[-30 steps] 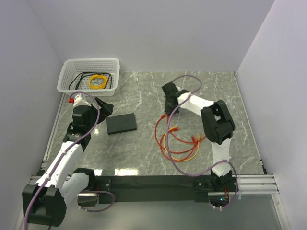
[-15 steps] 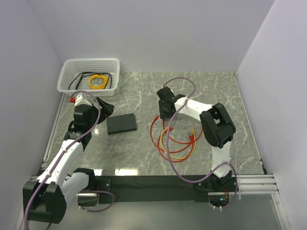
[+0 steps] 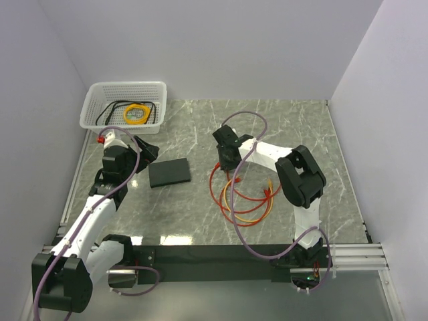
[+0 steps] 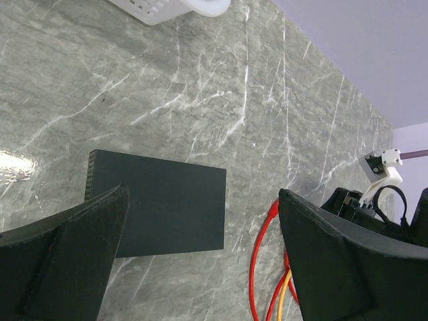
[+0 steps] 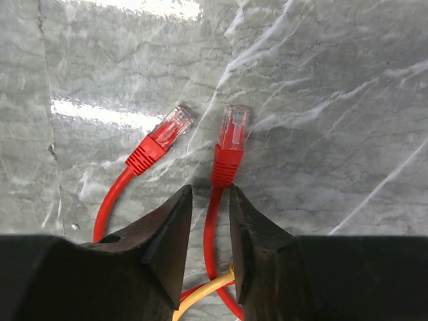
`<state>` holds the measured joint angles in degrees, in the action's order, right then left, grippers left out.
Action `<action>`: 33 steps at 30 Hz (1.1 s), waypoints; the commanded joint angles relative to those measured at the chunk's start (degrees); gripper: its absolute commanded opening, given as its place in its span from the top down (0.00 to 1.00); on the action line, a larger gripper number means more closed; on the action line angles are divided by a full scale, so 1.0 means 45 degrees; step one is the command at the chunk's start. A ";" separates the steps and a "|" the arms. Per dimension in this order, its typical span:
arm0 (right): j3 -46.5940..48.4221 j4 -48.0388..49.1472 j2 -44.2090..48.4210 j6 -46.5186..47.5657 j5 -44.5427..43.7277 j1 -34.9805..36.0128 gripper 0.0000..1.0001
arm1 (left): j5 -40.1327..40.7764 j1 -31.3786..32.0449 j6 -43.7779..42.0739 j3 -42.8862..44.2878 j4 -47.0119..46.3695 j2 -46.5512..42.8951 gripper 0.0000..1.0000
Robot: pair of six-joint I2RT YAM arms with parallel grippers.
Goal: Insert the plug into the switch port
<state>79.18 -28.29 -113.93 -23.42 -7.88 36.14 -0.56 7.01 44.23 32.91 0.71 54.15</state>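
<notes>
Right wrist view: the right gripper has its fingers drawn nearly together, leaving only a narrow gap. The red cord runs through that gap, and the gripper is closing on the cord just behind the red boot. The plug sits directly ahead of the fingertips, clear tip pointing away from them, low over the marble table. A second red connector lies just to the left of the plug and slightly apart from it, angled to the right. An orange-yellow cord crosses beneath the fingers.

Top external view: the black switch lies flat on the table, well apart to the left of the right gripper and near the left gripper. Loops of red and orange-yellow cord trail behind the right gripper, toward the arm's base.

Left wrist view: the left gripper has its fingers spread wide and holds nothing. The switch lies ahead of and between them, nearer the left finger. The switch port cannot be made out — only the plain top and one ribbed end show.
</notes>
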 commanded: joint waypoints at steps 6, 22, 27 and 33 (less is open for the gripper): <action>0.0276 -0.0392 -0.0210 -0.0537 -0.0963 0.0055 0.66 | 0.0085 0.0064 -0.0102 0.0227 -0.0197 -0.0334 0.01; 0.1210 0.2086 0.1738 0.0514 0.0443 0.0016 1.00 | -0.0070 0.0064 0.0074 0.0558 -0.0275 0.0251 0.01; 0.1916 0.3938 0.2991 0.0206 0.1377 -0.0452 1.00 | -0.0286 0.0064 0.0230 0.0948 -0.0197 0.0291 0.01; 0.0494 0.7143 0.5431 0.0515 0.3171 -0.0707 1.00 | -0.0345 0.0084 0.0035 0.1320 0.0292 0.0096 0.01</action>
<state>83.18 -7.99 -95.59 -22.76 0.75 33.28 -1.10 7.11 44.66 36.07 1.89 55.72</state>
